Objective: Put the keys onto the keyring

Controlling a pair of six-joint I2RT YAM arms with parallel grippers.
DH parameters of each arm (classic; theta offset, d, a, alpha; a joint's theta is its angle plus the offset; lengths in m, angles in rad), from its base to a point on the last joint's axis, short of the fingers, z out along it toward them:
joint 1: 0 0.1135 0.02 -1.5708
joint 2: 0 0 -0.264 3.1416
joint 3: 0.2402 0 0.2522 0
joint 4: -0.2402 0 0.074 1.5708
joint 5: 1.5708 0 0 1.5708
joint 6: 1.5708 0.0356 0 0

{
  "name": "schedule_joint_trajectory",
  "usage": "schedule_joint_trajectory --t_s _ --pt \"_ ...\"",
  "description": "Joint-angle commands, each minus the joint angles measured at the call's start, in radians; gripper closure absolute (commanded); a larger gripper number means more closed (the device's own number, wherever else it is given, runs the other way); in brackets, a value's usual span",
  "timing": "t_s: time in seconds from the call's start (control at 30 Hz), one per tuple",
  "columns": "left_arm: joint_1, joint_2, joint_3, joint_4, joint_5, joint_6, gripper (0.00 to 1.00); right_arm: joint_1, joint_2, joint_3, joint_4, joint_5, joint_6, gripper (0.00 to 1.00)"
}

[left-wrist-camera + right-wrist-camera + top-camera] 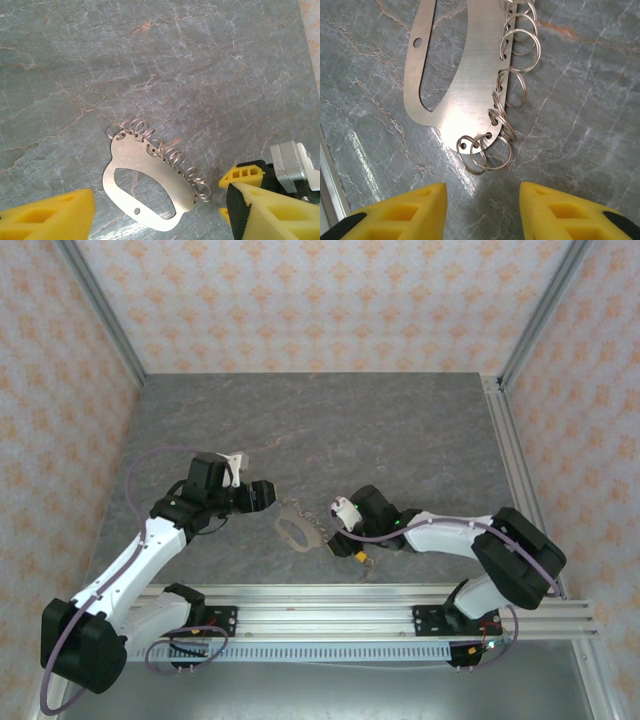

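From the top external camera, the left gripper (pixel 268 495) is sitting just left of the keyring (pixel 300 526), which is lying flat on the grey table (pixel 330 430) between the two arms. The right gripper (pixel 336 510) is pointing at the keyring from its right side. The key (pixel 360 558), with its yellow-orange head, is lying on the table near the right arm, apart from the keyring and closer to the aluminium rail (pixel 350 605). In the left wrist view, the keyring (pixel 145 175) is showing as a flat metal plate with an oval cutout and a row of wire rings along one edge. The left gripper's yellow fingers (pixel 50 217) are standing wide apart and gripping nothing, and the plate is lying in front of the gap. In the right wrist view, the right gripper's fingers (pixel 400 212) are also standing apart and gripping nothing. The ringed end of the keyring (pixel 470 95) is lying just ahead of them on the table.
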Motion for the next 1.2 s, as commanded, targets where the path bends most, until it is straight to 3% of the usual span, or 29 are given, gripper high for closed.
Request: schedule_joint_trajectory --t_s 0.0,0.2,0.6,0.77,1.07,1.17 --pt "0.014 -0.001 0.012 -0.004 -0.017 0.015 0.28 0.016 0.017 0.035 -0.018 0.034 -0.065 0.58" --pt "0.017 0.002 0.014 -0.011 -0.014 0.015 0.28 0.037 0.049 0.06 -0.042 0.039 -0.106 0.65" --pt "0.029 0.009 -0.001 -0.007 -0.002 0.005 0.29 0.071 0.094 0.086 -0.03 0.036 -0.121 0.66" --pt "0.034 0.012 -0.001 -0.002 0.007 0.001 0.29 0.07 0.107 0.092 -0.029 0.035 -0.129 0.8" --pt "0.039 0.013 -0.002 -0.001 0.015 -0.004 0.29 0.073 0.11 0.1 -0.027 0.044 -0.133 0.88" --pt "0.041 0.013 -0.002 0.001 0.015 -0.005 0.29 0.073 0.111 0.102 -0.034 0.05 -0.138 0.95"
